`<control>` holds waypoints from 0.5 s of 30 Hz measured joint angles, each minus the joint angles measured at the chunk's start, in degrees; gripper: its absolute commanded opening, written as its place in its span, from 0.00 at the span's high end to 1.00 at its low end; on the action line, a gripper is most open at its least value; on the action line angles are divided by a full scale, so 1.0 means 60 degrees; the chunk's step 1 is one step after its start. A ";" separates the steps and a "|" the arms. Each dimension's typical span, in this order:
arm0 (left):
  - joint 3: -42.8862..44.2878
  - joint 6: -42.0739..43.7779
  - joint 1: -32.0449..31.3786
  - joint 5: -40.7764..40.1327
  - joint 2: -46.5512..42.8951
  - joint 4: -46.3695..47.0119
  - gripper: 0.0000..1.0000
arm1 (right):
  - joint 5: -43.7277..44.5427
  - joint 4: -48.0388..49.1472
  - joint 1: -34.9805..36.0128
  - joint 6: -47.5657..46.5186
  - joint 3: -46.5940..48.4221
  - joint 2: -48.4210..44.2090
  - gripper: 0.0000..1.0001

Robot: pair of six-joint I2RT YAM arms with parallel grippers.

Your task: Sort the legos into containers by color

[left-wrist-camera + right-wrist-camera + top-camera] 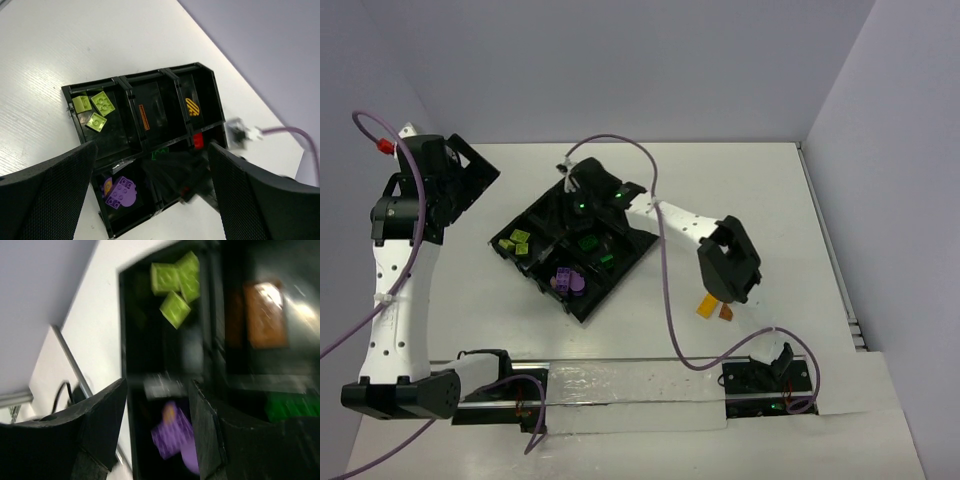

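Three lime bricks (102, 102) and two purple pieces (119, 191) sit in one tray (145, 74).

**Loads of stuff is getting lost in these shots**

The right wrist view is smearing badly. The purple legos (172, 437) are running off the bottom edge and ducking behind a finger (210, 440) of the right tool (157, 385), and a green brick (290, 407) is blurring into a blob. From the left wrist, the right arm (175, 175) is ghosting dark over the tray (214, 95) and half covering a red brick (198, 141). From above, the orange brick (706, 306) and brown brick (725, 312) on the counter (820, 220) are showing up too tiny to make out studs.
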 measured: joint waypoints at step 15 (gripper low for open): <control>0.0924 0.1019 -0.2112 0.0253 0.2467 -0.0145 0.02 | 0.4403 -0.2560 -0.2681 0.1638 -0.8933 -0.9797 0.30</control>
